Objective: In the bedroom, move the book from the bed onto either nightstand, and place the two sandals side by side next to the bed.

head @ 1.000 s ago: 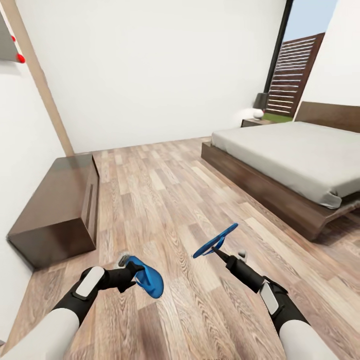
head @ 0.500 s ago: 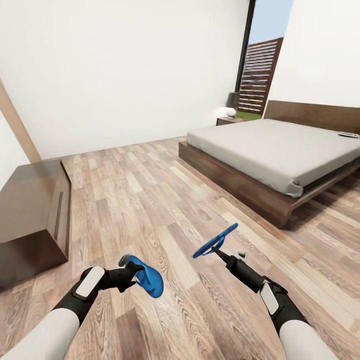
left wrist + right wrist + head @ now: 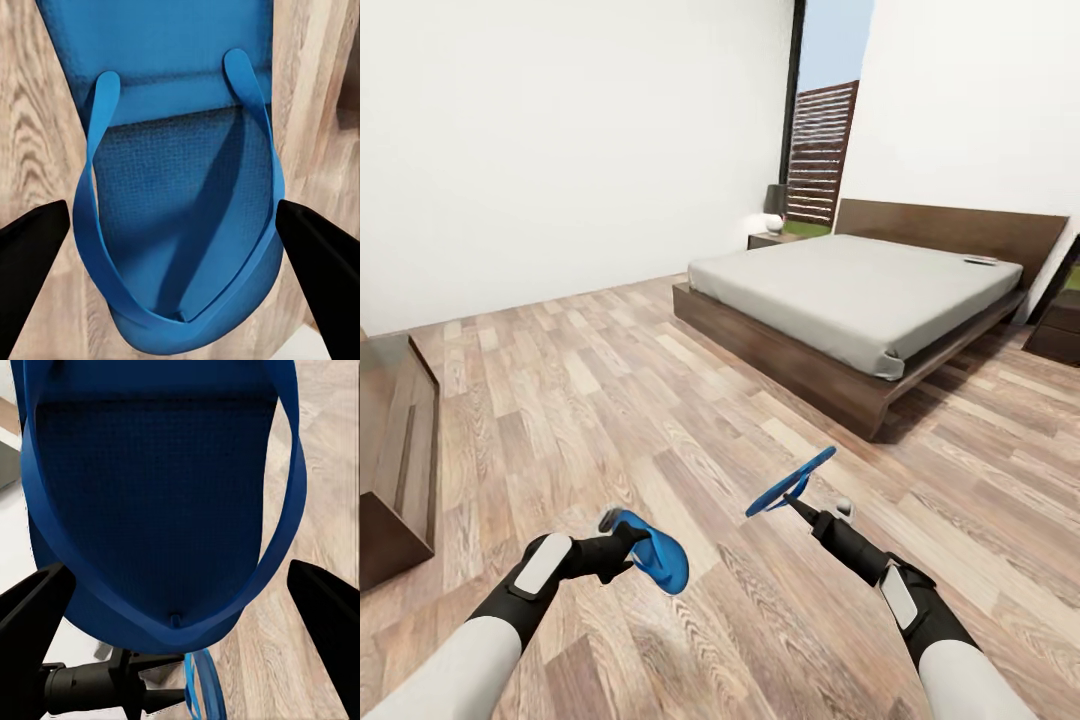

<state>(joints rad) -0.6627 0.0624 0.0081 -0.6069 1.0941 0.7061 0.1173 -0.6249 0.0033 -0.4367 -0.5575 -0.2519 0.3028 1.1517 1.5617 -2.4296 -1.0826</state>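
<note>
1. Evidently, my left pincer (image 3: 628,532) was clamped on one sandal (image 3: 658,562), and my right pincer (image 3: 797,503) gripped the other sandal (image 3: 791,481), both carried clear of the floor (image 3: 660,400) so neither dragged.
2. At about one o'clock lay the bed (image 3: 860,300), well apart from me.
3. Near its headboard rested the book (image 3: 980,261) (small, pale), with a nightstand (image 3: 770,240) beyond the bed's far side.
4. I judged both sandals not yet placed.

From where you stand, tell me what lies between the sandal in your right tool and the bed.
Head view: only bare wood-plank floor between that sandal and the bed.
</note>
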